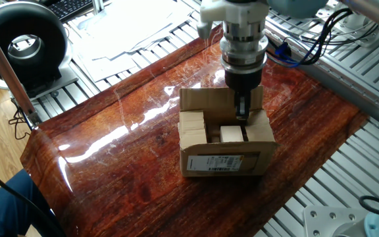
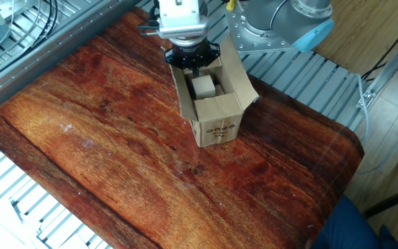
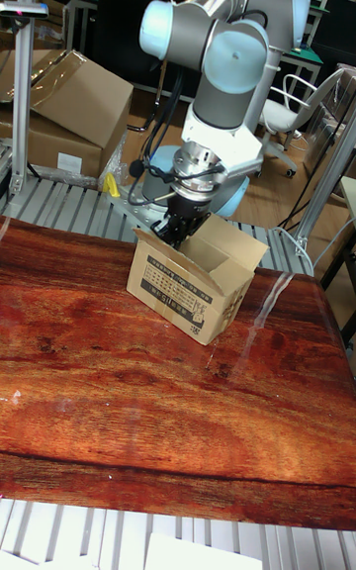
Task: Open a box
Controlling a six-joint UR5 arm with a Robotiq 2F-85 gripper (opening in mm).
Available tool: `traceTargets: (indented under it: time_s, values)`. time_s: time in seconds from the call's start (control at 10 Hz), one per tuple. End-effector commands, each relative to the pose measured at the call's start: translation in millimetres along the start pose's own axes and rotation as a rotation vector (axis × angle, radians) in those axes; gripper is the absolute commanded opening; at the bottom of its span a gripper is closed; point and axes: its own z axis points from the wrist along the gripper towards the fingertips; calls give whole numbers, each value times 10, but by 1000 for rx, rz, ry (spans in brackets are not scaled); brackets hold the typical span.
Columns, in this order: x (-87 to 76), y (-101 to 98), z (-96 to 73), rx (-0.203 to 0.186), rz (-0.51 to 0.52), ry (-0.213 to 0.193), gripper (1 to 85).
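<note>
We found one box (image 1: 226, 150) standing on the red-brown wooden table (image 1: 124, 164), toward the side nearest the arm's base. Its top was open — the far long flap (image 1: 206, 99) stood upright, the short end flaps were folded inward. Inside we counted at least two pale blocks (image 1: 231, 133) from one fixed view: one near the middle and a lower one beside it. The rest of the interior was hidden by flaps and the hand, so the full count could not be settled.

One arm carried one hand (image 1: 241, 113), which pointed straight down with its fingertips inside the box mouth, just in front of the upright flap. The fingers were closed; they read as a single dark shape in every view.

Labels: a white barcode label (image 1: 222, 162) lay on the long side facing one fixed camera — its text was too small to read. A printed panel (image 3: 174, 287) of black characters covered the opposite long side in the tall view, also illegible. The end wall bore a row of small round marks (image 2: 220, 129).

Behind the table we counted two larger cardboard cartons (image 3: 69, 105), stacked, with a small white label on the lower one.
</note>
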Motion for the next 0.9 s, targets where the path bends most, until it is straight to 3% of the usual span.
traceTargets:
  time_s: [0.0, 0.3, 0.8]
  values:
    - [-11, 33, 103, 18, -4, 7, 10]
    - [-37, 111, 198, 13, 5, 12, 10]
    - [145, 92, 178, 7, -50, 54, 10]
